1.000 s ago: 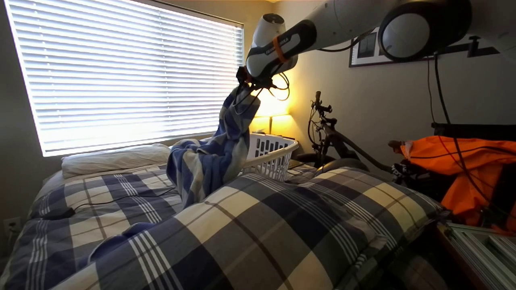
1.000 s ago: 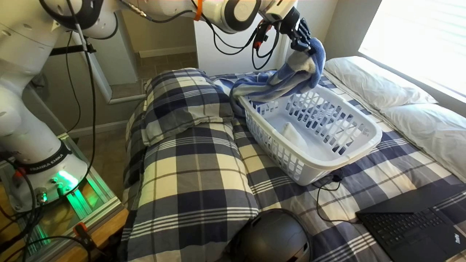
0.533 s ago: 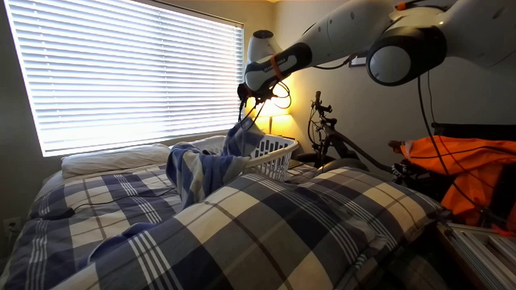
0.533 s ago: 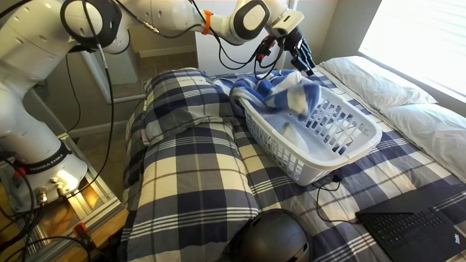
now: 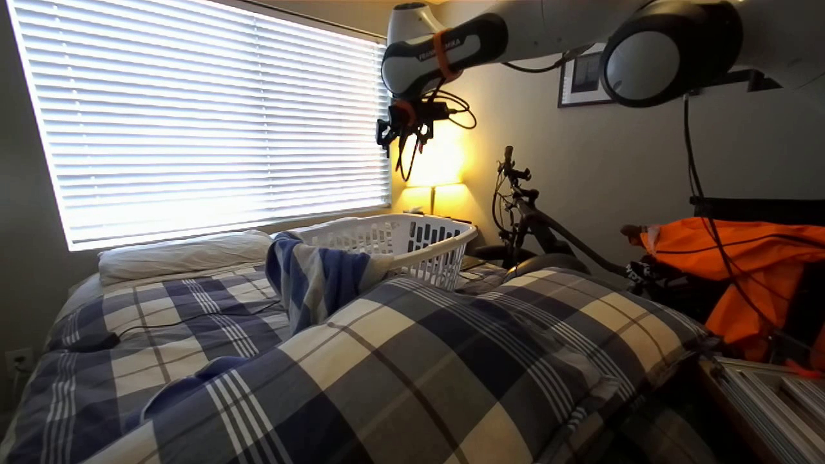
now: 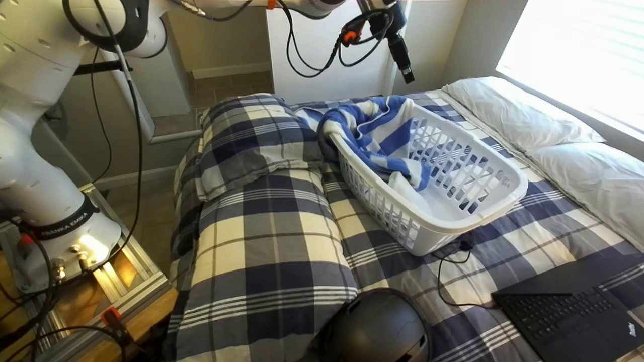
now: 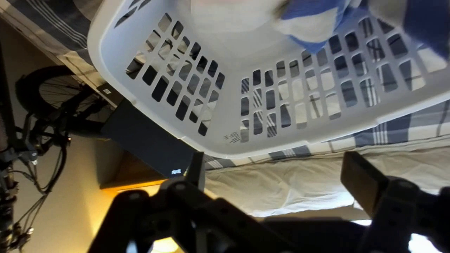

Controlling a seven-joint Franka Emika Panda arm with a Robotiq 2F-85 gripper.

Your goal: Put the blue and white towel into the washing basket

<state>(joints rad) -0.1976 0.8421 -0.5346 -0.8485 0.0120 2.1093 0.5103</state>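
Note:
The blue and white towel [image 6: 385, 131] lies draped over one end of the white washing basket [image 6: 436, 227]. Part of it drops inside, and part hangs down outside the rim, where an exterior view shows the hanging towel [image 5: 316, 274] resting toward the bedding. In the wrist view the towel [image 7: 313, 24] shows at the top right, inside the basket [image 7: 225, 149]. My gripper [image 7: 276, 168] stands open, its fingers wide apart with the basket and a pillow seen beyond them. Above the basket's far side, the gripper [image 6: 408, 76] is clear of the towel.
A white cloth [image 6: 407, 190] lies in the basket. Mounded plaid bedding [image 6: 271, 221] runs alongside it. White pillows [image 6: 588, 161] line the window side. A black helmet [image 6: 380, 327] and a laptop [image 6: 568, 311] sit on the bed. A lit lamp [image 5: 438, 167] and a bicycle [image 5: 532, 219] stand behind.
My gripper was shut on the raised towel a second ago. It has come down, opened and let go, then risen. The towel has fallen partly into the basket.

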